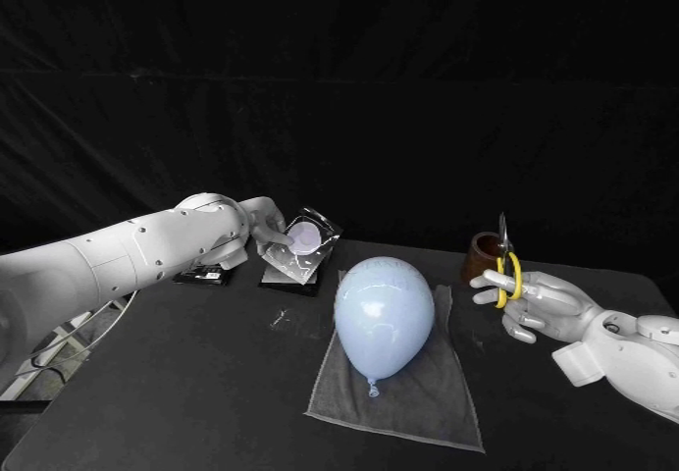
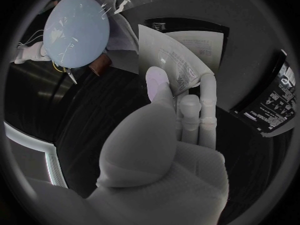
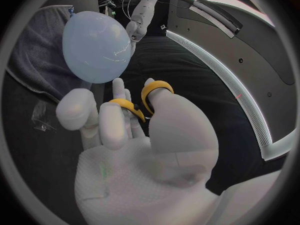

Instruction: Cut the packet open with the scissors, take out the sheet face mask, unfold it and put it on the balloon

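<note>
Grey cloth (image 1: 425, 402) on the counter (image 1: 184, 392), pale balloon (image 1: 384, 312) lying on it
Left hand (image 1: 269, 228) holds the packet (image 1: 303, 242); right hand (image 1: 545, 302) grips the yellow-handled scissors (image 1: 505, 263), blades pointing up

The balloon (image 1: 384, 312) is seen as smooth and glossy. A matt grey cloth (image 1: 410, 407) is spread under it on the matt black surface (image 1: 170, 392). The packet (image 1: 300, 240) is made of shiny film. The scissors (image 1: 505, 250) are shown with bare metal blades and glossy yellow handles. The right hand (image 1: 545, 299) is finished in matt silver with a finely textured palm.
</note>
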Controlling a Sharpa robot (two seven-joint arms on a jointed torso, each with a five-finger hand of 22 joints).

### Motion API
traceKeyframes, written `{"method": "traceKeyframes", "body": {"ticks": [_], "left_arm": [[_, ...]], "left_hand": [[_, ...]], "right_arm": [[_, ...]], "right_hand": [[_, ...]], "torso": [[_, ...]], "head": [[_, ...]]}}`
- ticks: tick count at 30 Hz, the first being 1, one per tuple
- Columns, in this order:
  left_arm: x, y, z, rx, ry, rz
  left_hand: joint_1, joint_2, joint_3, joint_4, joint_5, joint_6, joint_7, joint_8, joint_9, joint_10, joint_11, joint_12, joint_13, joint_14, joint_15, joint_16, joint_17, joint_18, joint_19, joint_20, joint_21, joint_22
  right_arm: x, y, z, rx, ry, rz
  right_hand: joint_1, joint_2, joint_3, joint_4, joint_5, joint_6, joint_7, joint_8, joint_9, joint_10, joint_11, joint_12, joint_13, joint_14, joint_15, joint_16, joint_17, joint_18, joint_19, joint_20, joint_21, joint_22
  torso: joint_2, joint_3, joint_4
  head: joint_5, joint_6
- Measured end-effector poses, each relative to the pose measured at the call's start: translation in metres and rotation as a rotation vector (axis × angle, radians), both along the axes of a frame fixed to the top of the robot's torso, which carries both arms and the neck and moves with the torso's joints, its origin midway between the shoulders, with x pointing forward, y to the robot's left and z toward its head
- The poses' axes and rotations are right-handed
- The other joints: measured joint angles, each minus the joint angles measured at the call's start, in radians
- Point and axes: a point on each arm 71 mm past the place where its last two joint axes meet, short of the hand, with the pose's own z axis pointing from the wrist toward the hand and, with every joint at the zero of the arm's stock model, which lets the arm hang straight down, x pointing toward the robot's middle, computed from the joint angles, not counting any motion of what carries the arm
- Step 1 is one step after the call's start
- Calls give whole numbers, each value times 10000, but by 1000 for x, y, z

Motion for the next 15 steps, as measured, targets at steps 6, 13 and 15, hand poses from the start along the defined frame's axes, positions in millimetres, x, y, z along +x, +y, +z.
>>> {"method": "traceKeyframes", "body": {"ticks": [6, 13, 15], "left_arm": [[1, -12, 28, -361, -724, -835], [4, -30, 63, -564, -1430, -1580], [5, -34, 69, -589, -1527, -1715]], "left_hand": [[-67, -146, 147, 17, -5, 113, -7, -74, -32, 78, 20, -86, -48, 1, 1, 0, 42, 105, -37, -36, 68, 40], [-161, -244, 347, -4, -18, 143, 8, -141, -87, 143, 27, -137, -75, 2, 3, 0, 36, 104, -37, -35, 68, 60], [-161, -244, 359, 6, 7, 154, 20, -154, -86, 144, 27, -137, -76, 2, 3, -1, 28, 104, -37, -36, 68, 60]], "right_arm": [[2, 1, 6, -72, -194, -17], [7, 5, 15, -49, -434, -13], [8, 6, 17, -32, -479, -8]], "right_hand": [[291, 15, 174, -175, 0, 66, 2, 0, -38, 40, -40, 0, -14, 38, -38, 0, -38, -1, 0, 0, 0, -2], [458, 33, 326, -325, 0, 194, -52, -58, -101, 41, -40, 0, -46, 38, -38, 0, -43, -3, 0, 0, 0, 13], [458, 33, 326, -325, 0, 195, -52, -58, -101, 43, -43, 0, -55, 38, -38, 0, -43, -3, 0, 0, 0, 17]], "torso": [[-6, 0, -4], [-13, 7, -10], [-15, 7, -12]], "head": [[-174, 143], [-458, 343], [-566, 383]]}}
